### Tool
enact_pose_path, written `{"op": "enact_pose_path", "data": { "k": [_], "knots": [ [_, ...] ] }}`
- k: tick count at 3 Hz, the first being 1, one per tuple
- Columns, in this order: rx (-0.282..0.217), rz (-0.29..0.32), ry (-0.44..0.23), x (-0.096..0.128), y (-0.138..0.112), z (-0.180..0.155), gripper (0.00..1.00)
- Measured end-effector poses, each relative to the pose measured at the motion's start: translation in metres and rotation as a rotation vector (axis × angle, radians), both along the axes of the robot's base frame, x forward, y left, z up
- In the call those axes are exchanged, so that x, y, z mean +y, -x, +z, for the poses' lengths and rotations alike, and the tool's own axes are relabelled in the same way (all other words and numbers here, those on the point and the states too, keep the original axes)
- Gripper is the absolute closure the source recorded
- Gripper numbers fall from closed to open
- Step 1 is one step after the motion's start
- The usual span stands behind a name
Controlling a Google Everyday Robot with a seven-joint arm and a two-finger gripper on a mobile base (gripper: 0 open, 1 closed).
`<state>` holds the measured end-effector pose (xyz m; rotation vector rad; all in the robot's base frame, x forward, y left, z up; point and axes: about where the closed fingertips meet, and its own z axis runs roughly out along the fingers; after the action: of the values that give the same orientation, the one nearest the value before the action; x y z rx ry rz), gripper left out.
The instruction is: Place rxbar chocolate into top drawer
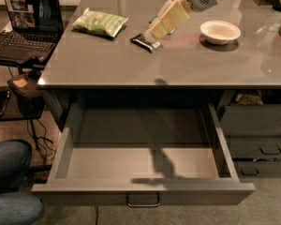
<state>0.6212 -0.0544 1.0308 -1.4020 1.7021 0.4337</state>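
Observation:
The rxbar chocolate [146, 42] is a small black wrapper with white markings, lying flat on the grey counter near its middle back. My gripper [155, 32] reaches down from the upper right, cream-coloured and tilted, with its tip just above and right of the bar's far end. Whether it touches the bar does not show. The top drawer [145, 187] is pulled wide open below the counter edge. Its grey inside holds nothing, only the arm's shadow, and its curved metal handle [143, 201] is centred on the front.
A pale green chip bag [99, 22] lies left of the bar. A white bowl [220, 32] stands to its right. An open laptop [25, 22] sits on a side stand at left. Dark closed drawers [257, 135] are at right. A person's knees [9, 182] are at lower left.

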Motion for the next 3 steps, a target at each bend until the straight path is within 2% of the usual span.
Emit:
{"op": "enact_pose_path", "data": {
  "k": [1, 2, 3],
  "knots": [
    [-0.103, 0.019, 0.075, 0.016, -0.016, -0.001, 0.00],
    [-0.241, 0.036, 0.201, 0.052, -0.069, -0.002, 0.00],
    [-0.240, 0.035, 0.201, 0.051, -0.069, -0.002, 0.00]
  ]
}}
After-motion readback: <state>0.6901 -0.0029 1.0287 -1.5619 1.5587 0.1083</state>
